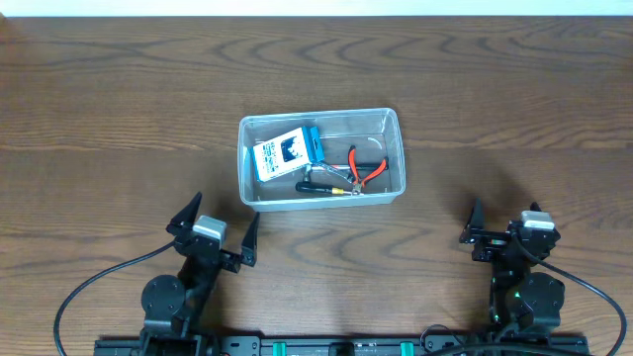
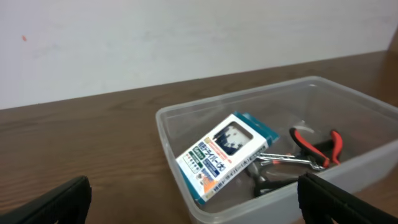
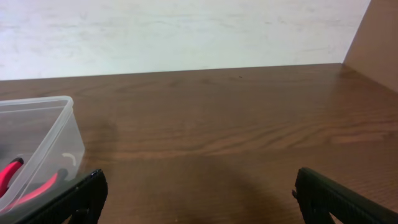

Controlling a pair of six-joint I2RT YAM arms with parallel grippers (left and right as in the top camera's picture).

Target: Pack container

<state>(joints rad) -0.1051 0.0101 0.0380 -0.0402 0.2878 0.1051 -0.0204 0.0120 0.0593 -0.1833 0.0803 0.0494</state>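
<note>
While the container (image 1: 243, 168) stands on the desk (image 1: 99, 99), both grippers hang short of it.
Left gripper (image 1: 226, 208) and right gripper (image 1: 504, 210): jaws wide apart, empty; box (image 1: 287, 153) and red pliers (image 1: 368, 166) lie inside.

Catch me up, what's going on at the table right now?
Nothing is being handled. The left gripper and right gripper sit open and empty at the near edge, apart from the container. Inside it lie a white-and-teal box, red-handled pliers and a black-handled tool.
</note>
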